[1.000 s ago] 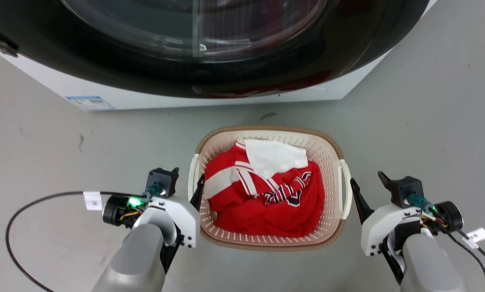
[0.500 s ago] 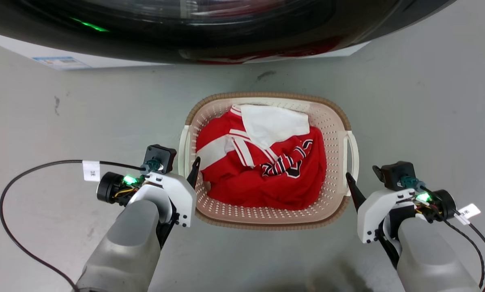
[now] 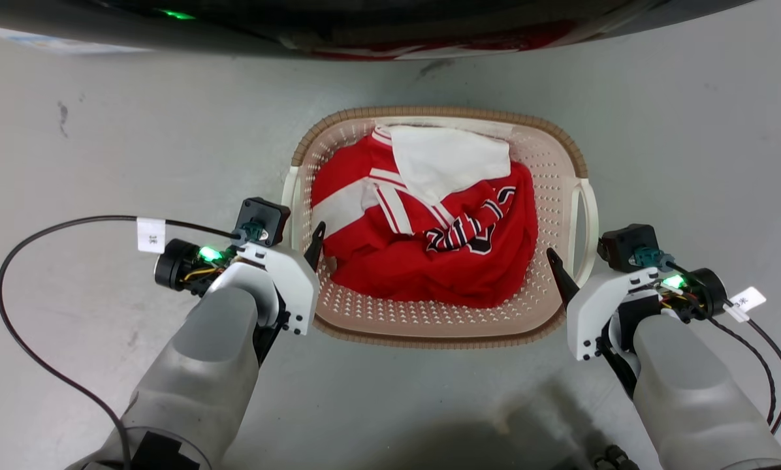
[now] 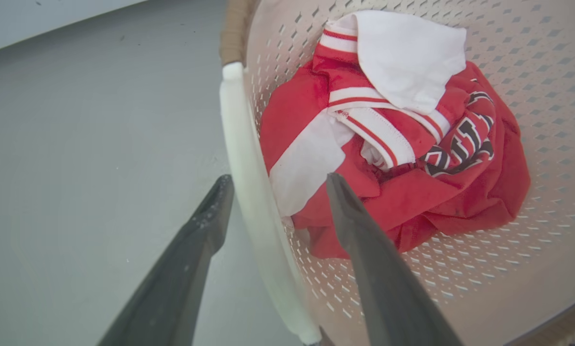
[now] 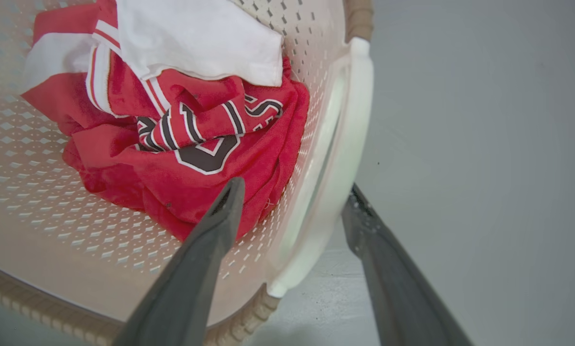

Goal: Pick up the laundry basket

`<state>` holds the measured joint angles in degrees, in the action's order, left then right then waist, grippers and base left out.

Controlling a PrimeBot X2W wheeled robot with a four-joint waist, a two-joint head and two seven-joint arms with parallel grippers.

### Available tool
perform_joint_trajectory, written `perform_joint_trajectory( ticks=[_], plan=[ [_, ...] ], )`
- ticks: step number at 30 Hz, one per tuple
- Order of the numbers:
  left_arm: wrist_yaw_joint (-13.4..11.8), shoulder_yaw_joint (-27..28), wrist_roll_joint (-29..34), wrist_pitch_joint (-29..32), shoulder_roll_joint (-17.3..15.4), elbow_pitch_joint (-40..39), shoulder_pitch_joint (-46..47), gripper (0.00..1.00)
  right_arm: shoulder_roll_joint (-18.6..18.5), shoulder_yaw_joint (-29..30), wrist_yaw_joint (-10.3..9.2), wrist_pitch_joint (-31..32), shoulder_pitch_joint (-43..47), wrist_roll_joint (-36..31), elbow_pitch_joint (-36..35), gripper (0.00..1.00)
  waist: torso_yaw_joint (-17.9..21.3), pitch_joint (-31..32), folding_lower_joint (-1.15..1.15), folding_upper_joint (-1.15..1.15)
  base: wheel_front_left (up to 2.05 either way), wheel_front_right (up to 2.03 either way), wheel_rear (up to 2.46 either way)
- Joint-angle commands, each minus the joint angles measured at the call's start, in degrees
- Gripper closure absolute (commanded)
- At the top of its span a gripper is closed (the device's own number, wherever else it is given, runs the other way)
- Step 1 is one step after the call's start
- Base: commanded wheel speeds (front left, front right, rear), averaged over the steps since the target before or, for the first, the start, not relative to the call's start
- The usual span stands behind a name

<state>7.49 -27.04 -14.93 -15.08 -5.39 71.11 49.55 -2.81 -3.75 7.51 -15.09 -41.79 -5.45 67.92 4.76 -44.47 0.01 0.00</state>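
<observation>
Straddling both handles, jaws not closed. The left gripper (image 4: 278, 179) has its two dark fingers apart, one outside the white left side handle (image 4: 249, 192) and one inside, over the perforated wall. The handle bar runs through the gap; can't tell if either finger touches it. The right gripper (image 5: 295, 187) mirrors that: fingers apart, white right side handle (image 5: 350, 129) between them, inner finger on the cloth side, outer one over the floor

Cream-white perforated plastic laundry basket (image 3: 430, 111), brown woven-look rim, sits on the grey floor (image 3: 103, 143) between the two arms, near the dark-fronted washing machine (image 3: 364, 19). Crumpled red-and-white garments (image 3: 430, 261) lie in the bottom, below the rim, with nothing draped on the handles

Step as I read it: pre-grasp, aligned, lift not begun. The next move wants both jaws closing on the handle bars together, gripping at matching points along each handle, then a level two-arm raise. Both grippers sit toward the near end of the handles, so I'd expect the far end to dip unless the grip is firm
</observation>
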Motion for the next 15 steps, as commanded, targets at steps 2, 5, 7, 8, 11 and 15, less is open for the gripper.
perform_joint_trajectory(
  ticks=[2, 5, 7, 8, 11, 15],
  plan=[
    [-0.1, -0.6, -0.6, 0.0, -0.1, 0.5, 1.3, 0.0, -0.1, -0.7, -0.04, -0.1, -1.5, 1.0, 0.9, 0.0, -0.1, -1.3, -0.01, 0.0, 0.0, 0.0, 0.0],
    [-0.1, -1.6, -1.3, 0.1, -0.2, 0.9, 2.1, 0.0, -0.1, -1.5, -0.04, -0.1, -2.4, 2.0, 1.9, 0.0, 0.0, -2.3, -0.01, 0.0, 0.0, 0.0, 0.0],
    [-0.1, -2.3, -1.6, 0.2, -0.1, 1.1, 2.6, 0.0, -0.1, -2.1, -0.04, -0.1, -2.8, 2.6, 2.4, 0.0, 0.0, -2.8, -0.01, 0.0, 0.0, 0.0, 0.0],
    [-0.1, -2.7, -1.9, 0.3, 0.0, 1.2, 2.9, 0.0, -0.1, -2.3, -0.04, -0.1, -3.1, 3.1, 2.6, 0.0, -0.1, -3.0, -0.01, 0.0, 0.0, 0.0, 0.0],
    [-0.1, -3.7, -2.5, 0.5, 0.1, 1.5, 3.5, 0.0, -0.1, -2.9, -0.04, -0.1, -3.6, 3.8, 3.3, 0.0, -0.2, -3.5, -0.01, 0.0, 0.0, 0.0, 0.0],
    [-0.1, -5.2, -3.4, 0.9, 0.4, 1.7, 4.2, 1.0, -0.1, -3.2, -0.04, -0.1, -4.5, 3.9, 3.8, 1.0, -0.2, -3.9, -0.01, 0.0, 0.0, 0.0, 0.0]
  ],
)
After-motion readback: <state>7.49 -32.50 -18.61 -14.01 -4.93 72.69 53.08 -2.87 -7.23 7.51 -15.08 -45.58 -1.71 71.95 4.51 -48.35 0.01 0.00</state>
